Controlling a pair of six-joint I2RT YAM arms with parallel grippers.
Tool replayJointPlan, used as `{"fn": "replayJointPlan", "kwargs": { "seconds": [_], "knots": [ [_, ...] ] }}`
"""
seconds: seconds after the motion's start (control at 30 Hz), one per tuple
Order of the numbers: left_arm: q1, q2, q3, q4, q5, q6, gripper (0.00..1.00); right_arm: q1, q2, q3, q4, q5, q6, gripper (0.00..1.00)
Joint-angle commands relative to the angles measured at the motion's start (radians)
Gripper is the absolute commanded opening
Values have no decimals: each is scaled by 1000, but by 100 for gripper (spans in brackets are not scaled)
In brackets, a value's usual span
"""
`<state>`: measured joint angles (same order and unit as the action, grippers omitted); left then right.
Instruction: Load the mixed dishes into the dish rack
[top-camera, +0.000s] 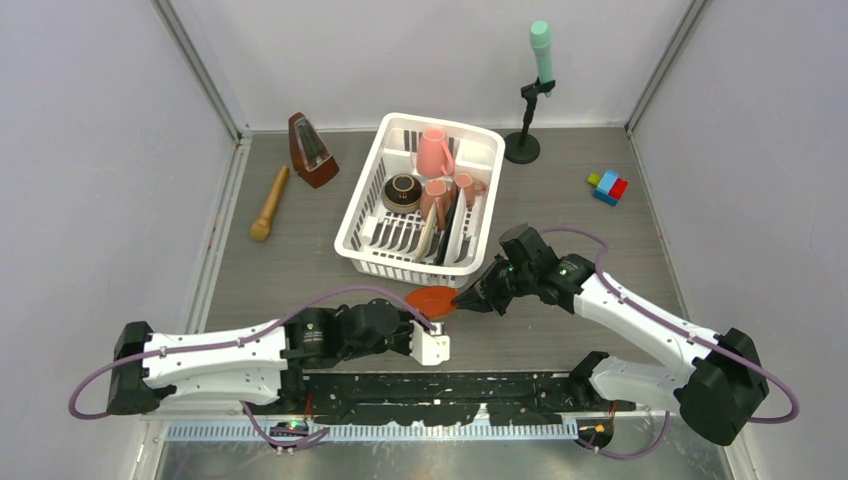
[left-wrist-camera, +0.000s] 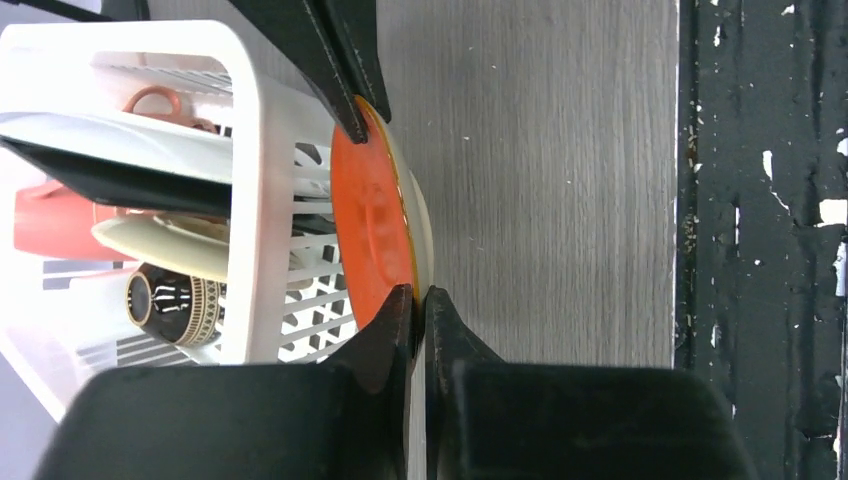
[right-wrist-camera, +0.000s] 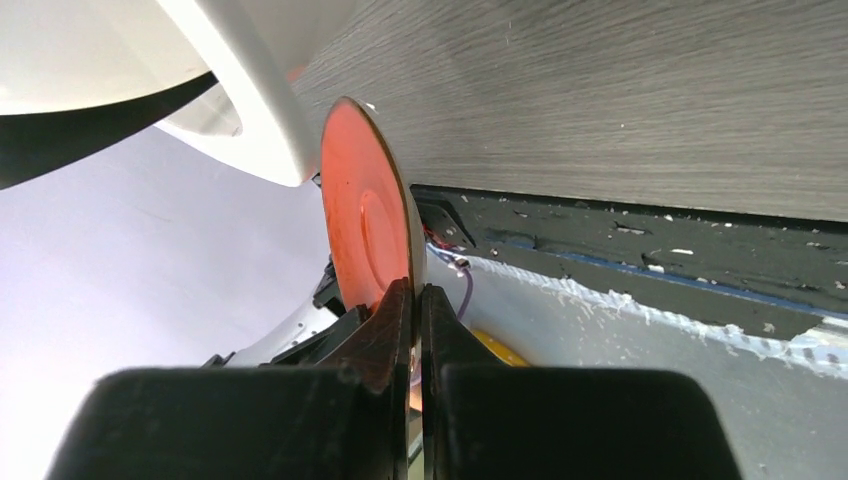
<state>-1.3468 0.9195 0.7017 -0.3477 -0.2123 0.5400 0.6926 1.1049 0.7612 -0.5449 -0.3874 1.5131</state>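
The small orange-red plate with cream back (top-camera: 428, 299) hangs just in front of the near wall of the white dish rack (top-camera: 365, 215). My left gripper (top-camera: 441, 320) is shut on its near rim (left-wrist-camera: 372, 215). My right gripper (top-camera: 463, 298) is shut on the opposite rim (right-wrist-camera: 362, 215). In the rack stand three pink mugs (top-camera: 433, 152) (top-camera: 437, 196), the brown bowl (top-camera: 402, 190) and the large plate (top-camera: 453, 225) upright in the slots. The left wrist view shows the rack wall (left-wrist-camera: 245, 200), the bowl (left-wrist-camera: 170, 305) and my right fingers (left-wrist-camera: 345, 95) on the plate's top.
A wooden stick (top-camera: 269, 203) and a brown metronome (top-camera: 312, 150) lie left of the rack. A green microphone on a black stand (top-camera: 535, 90) is behind it to the right. Coloured toy blocks (top-camera: 608, 186) sit at the far right.
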Motion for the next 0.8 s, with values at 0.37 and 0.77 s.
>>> {"fn": "replayJointPlan", "kwargs": {
  "seconds": [0.37, 0.77],
  "knots": [
    [-2, -28, 132, -101, 138, -228, 0, -3, -150, 70, -148, 263, -78, 92],
    [286, -80, 307, -107, -36, -683, 0, -3, -394, 89, -448, 825, -128, 92]
  ]
}}
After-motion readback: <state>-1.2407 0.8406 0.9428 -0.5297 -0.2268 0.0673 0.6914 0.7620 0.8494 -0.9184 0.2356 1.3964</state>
